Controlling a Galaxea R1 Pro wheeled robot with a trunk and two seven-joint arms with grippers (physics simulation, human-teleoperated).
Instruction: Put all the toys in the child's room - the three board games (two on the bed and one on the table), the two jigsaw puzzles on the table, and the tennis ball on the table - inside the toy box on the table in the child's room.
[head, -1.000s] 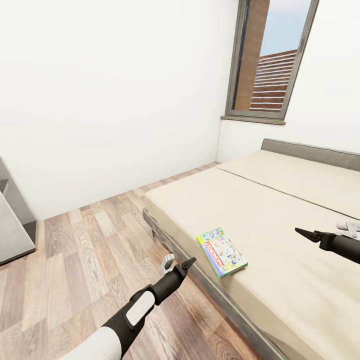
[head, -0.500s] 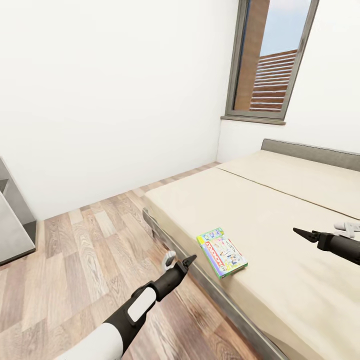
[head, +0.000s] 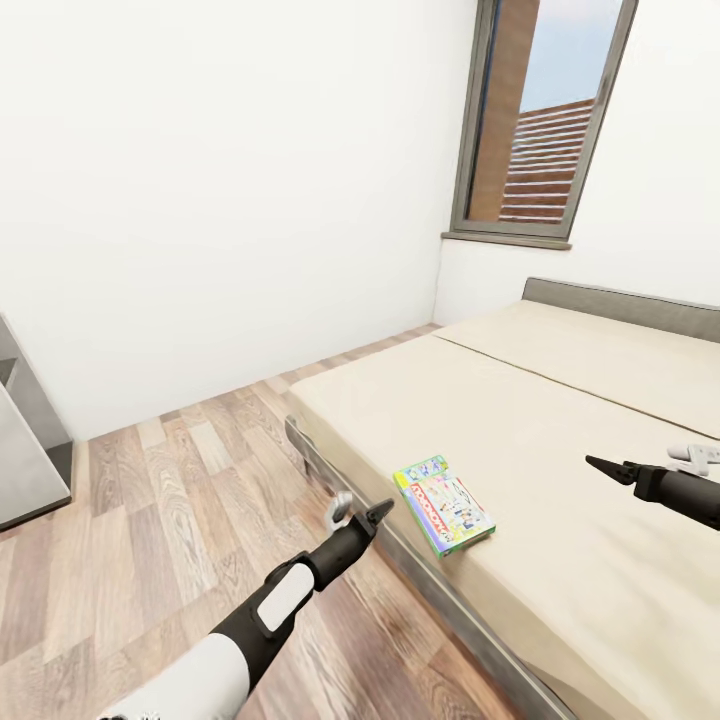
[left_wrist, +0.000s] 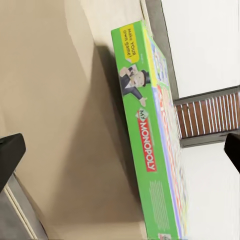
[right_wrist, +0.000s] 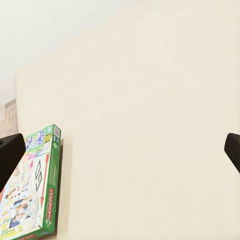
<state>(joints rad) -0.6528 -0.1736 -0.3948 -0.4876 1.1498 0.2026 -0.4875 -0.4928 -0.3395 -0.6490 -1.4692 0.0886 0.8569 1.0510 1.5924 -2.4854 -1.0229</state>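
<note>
A green-edged board game (head: 444, 505) with a red title band lies flat on the beige bed (head: 560, 400), close to its near edge. My left gripper (head: 360, 513) hovers open over the floor just beside the bed frame, a short way from the game's near end. In the left wrist view the game's green "Monopoly" side (left_wrist: 148, 155) faces my open left gripper (left_wrist: 124, 147). My right gripper (head: 640, 460) is open above the mattress, well to the right of the game. The right wrist view has the game (right_wrist: 31, 202) beyond one fingertip (right_wrist: 10, 155), off to the side of that open gripper (right_wrist: 122, 150).
The dark grey bed frame (head: 318, 462) runs along the wood-plank floor (head: 170, 510). A grey headboard (head: 620, 305) stands at the back right under a tall dark-framed window (head: 540, 120). A grey cabinet (head: 25, 450) sits at the left edge.
My left arm has reached slightly forward and up toward the bed edge and the game. The right gripper has edged a little left. The game has not moved.
</note>
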